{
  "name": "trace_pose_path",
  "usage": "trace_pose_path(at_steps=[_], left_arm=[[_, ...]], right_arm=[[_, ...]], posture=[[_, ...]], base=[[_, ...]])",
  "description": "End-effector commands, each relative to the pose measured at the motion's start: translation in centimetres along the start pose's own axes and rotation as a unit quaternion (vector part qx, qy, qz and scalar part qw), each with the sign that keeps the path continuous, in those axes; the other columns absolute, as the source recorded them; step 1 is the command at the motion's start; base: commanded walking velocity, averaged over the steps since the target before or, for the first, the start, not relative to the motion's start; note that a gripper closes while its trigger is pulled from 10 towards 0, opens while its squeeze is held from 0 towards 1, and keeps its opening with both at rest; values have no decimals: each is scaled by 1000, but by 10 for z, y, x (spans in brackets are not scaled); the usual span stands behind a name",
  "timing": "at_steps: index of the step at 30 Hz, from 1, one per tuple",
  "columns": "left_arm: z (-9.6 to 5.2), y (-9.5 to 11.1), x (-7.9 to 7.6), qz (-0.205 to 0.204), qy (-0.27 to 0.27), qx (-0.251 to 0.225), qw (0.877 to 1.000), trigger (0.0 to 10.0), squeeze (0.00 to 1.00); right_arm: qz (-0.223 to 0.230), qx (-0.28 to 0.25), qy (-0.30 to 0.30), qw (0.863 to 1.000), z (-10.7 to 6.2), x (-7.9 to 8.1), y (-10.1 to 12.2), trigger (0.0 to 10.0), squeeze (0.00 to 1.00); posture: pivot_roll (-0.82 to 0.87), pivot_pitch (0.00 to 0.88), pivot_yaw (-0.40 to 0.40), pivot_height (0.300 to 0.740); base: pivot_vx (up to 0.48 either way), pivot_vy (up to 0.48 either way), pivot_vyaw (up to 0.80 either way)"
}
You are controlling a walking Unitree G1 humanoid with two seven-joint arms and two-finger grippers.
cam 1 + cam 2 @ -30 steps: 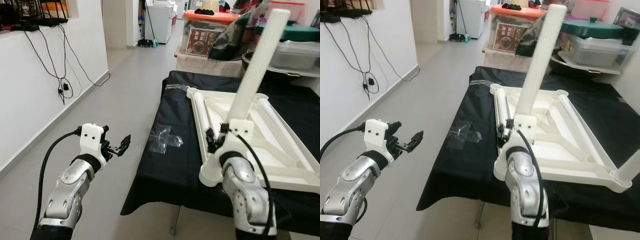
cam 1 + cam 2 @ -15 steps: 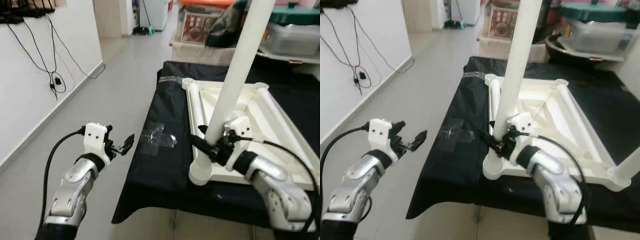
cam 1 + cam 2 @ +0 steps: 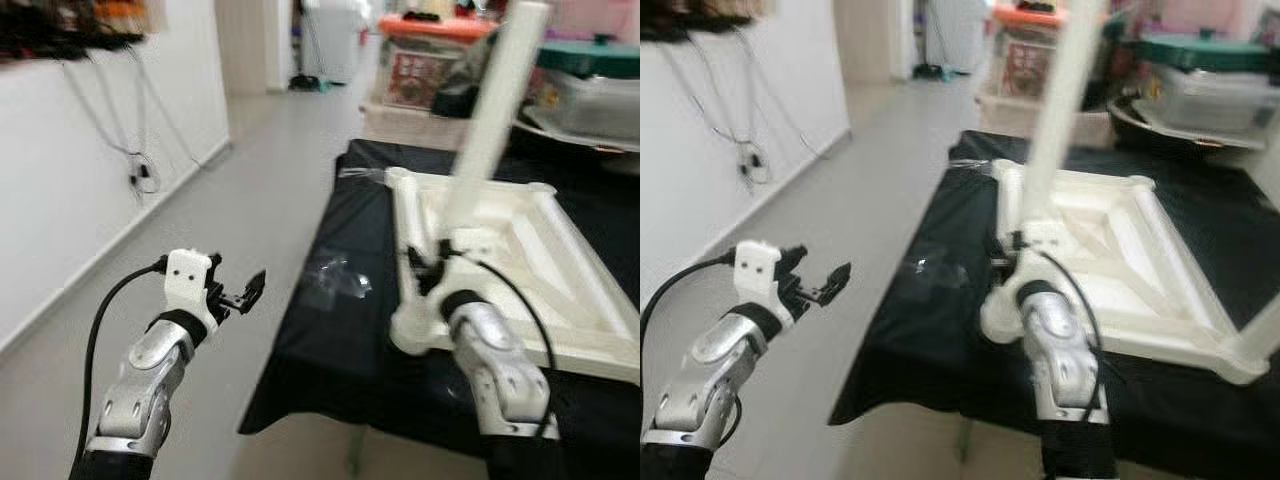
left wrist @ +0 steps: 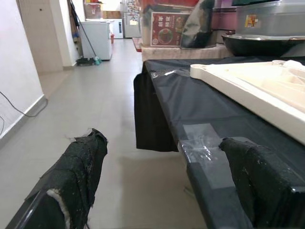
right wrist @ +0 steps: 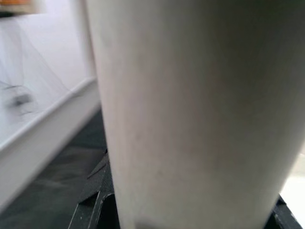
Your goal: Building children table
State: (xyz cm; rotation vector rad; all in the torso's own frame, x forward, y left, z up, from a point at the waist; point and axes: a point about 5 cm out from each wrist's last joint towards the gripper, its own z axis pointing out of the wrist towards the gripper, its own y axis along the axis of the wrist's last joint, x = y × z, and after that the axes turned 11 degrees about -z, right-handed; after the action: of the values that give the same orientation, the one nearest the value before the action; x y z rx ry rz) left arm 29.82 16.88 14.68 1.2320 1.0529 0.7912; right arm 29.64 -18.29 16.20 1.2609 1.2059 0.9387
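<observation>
Item: white table leg (image 3: 492,110). You have it clamped near its base in your right gripper (image 3: 432,274); the tube stands tilted up out of the near-left corner socket of the table frame (image 3: 560,270). Right wrist view: the leg sits tight between the black fingers (image 5: 93,210).

Item: white table frame, upside down on the black cloth (image 3: 345,340), directly ahead of your right arm.

Item: strips of clear tape, lying on the cloth just left of the frame.

Item: left gripper (image 3: 247,291). You hold it over the grey floor (image 3: 260,200), left of the cloth edge, fingers spread wide, grasping nothing.
</observation>
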Motion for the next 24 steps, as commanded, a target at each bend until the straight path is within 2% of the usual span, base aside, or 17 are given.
trace_pose_path(at_steps=[1, 2, 3, 4, 6, 7, 11, 12, 13, 14, 15, 16, 17, 18, 21, 22, 24], left_arm=[[0, 0, -3, 7, -3, 0, 1000, 10000, 0], [0, 0, -3, 7, -3, 0, 1000, 10000, 0], [1, 0, -4, 6, -4, 1, 1000, 10000, 0], [1, 0, -4, 6, -6, 2, 1000, 10000, 0], [2, 0, -4, 6, -7, 2, 1000, 10000, 0], [3, 0, -4, 7, -9, 3, 1000, 10000, 0], [5, 1, -3, 8, -10, 3, 1000, 10000, 0], [6, 2, -3, 8, -10, 1, 1000, 10000, 0], [6, 2, -3, 8, -10, 1, 1000, 10000, 0], [6, 1, -4, 6, -10, 1, 1000, 10000, 0], [6, 0, -5, 5, -10, 1, 1000, 10000, 0], [6, 0, -5, 5, -10, 1, 1000, 10000, 0], [5, -1, -6, 4, -10, 1, 1000, 10000, 0], [5, -1, -6, 4, -10, 1, 1000, 10000, 0], [5, -1, -7, 3, -10, 0, 1000, 10000, 0], [5, 0, -5, 4, -8, 0, 1000, 10000, 0], [5, 0, -4, 5, -6, 0, 1000, 10000, 0]], right_arm=[[-14, 52, -12, 998, -17, 16, -10, 0, 0], [-14, 52, -12, 998, -17, 16, -10, 0, 0], [-14, 51, -14, 998, -24, 24, -7, 0, 0], [-9, 36, 15, 999, -25, 34, -1, 10000, 0], [-5, 25, 33, 999, -24, 40, 2, 10000, 0], [-4, 2, 51, 999, -19, 38, 7, 10000, 1000], [2, -11, 92, 996, -10, 36, 13, 10000, 1000], [14, -22, 196, 980, -6, 38, 17, 10000, 0], [14, -22, 196, 980, -6, 38, 17, 10000, 0], [19, -39, 317, 947, -13, 40, 17, 10000, 0], [17, -46, 362, 931, -18, 40, 16, 10000, 0], [17, -46, 362, 931, -18, 40, 16, 10000, 0], [-4, -58, 422, 905, -27, 38, 11, 10000, 0], [-4, -58, 422, 905, -27, 38, 11, 10000, 0], [-39, -54, 461, 885, -27, 35, -4, 9333, 0], [-40, -39, 444, 894, -20, 36, -11, 0, 0], [-42, -24, 425, 904, -12, 36, -20, 0, 0]], posture=[[93, 0, -56, 740], [93, 0, -56, 740], [93, 0, -56, 740], [85, 0, -47, 740], [85, 0, -47, 740], [83, 0, -46, 740], [78, 0, -45, 740], [77, 0, -49, 740], [77, 0, -49, 740], [77, 0, -52, 740], [77, 0, -52, 740], [77, 0, -52, 740], [84, 0, -56, 740], [84, 0, -56, 740], [89, 0, -59, 740], [95, 0, -62, 740], [95, 0, -62, 740]], base=[[0, 0, 0], [0, 0, 0], [0, 0, 0], [0, 0, 0], [0, 0, 0], [0, 0, 0], [0, 0, 0], [0, 0, 0], [0, 0, 0], [0, 0, 0], [0, 0, 0], [0, 0, 0], [0, 0, 0], [0, 0, 0], [0, 0, 0], [0, 0, 0], [0, 0, 0]])
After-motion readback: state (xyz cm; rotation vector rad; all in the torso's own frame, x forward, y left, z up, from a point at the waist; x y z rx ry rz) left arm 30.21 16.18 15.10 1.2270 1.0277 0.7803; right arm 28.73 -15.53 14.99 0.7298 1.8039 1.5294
